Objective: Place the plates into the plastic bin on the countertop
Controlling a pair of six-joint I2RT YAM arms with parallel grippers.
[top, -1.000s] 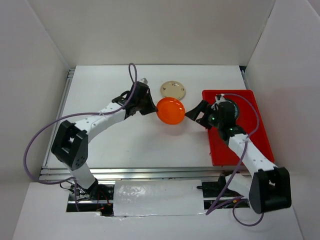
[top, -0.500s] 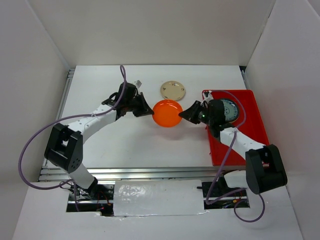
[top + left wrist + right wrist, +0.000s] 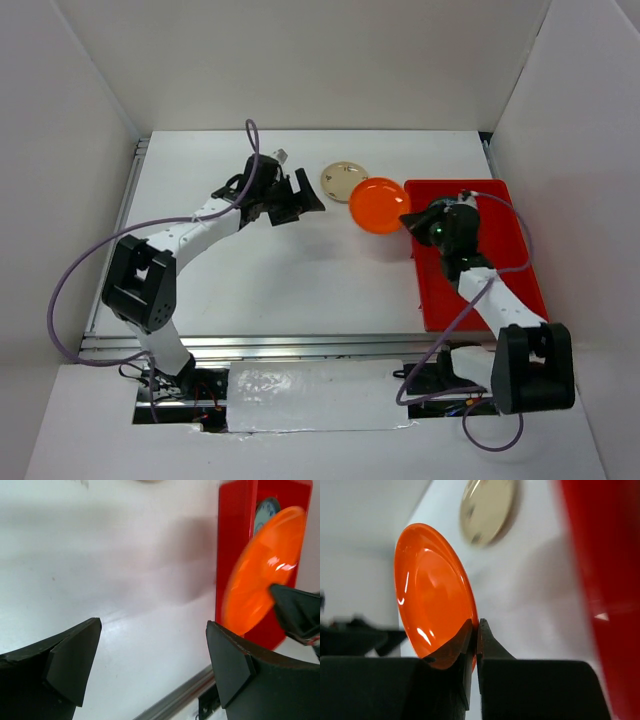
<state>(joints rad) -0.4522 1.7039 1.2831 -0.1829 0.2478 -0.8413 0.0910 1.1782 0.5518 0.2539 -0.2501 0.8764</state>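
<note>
An orange plate (image 3: pixel 376 204) hangs above the countertop (image 3: pixel 280 280) by the red plastic bin's (image 3: pixel 500 290) left rim. My right gripper (image 3: pixel 408 220) is shut on its near rim; in the right wrist view the fingertips (image 3: pixel 476 625) pinch the edge of the orange plate (image 3: pixel 430 590). My left gripper (image 3: pixel 306 199) stands open and empty to the plate's left, apart from it. Its view shows the gripper (image 3: pixel 152 630) wide, the tilted orange plate (image 3: pixel 260 570) ahead, and a teal patterned plate (image 3: pixel 266 511) in the bin (image 3: pixel 235 530). A cream plate (image 3: pixel 344 180) lies flat behind.
White walls close in the countertop at back and sides. A metal rail (image 3: pixel 300 346) runs along the near edge. The cream plate (image 3: pixel 487 507) and the bin's red wall (image 3: pixel 605 555) show in the right wrist view. Purple cables loop off both arms.
My left gripper has let go of the orange plate and opened. My right gripper has shut on the plate's rim and carried it right, up to the bin's edge.
</note>
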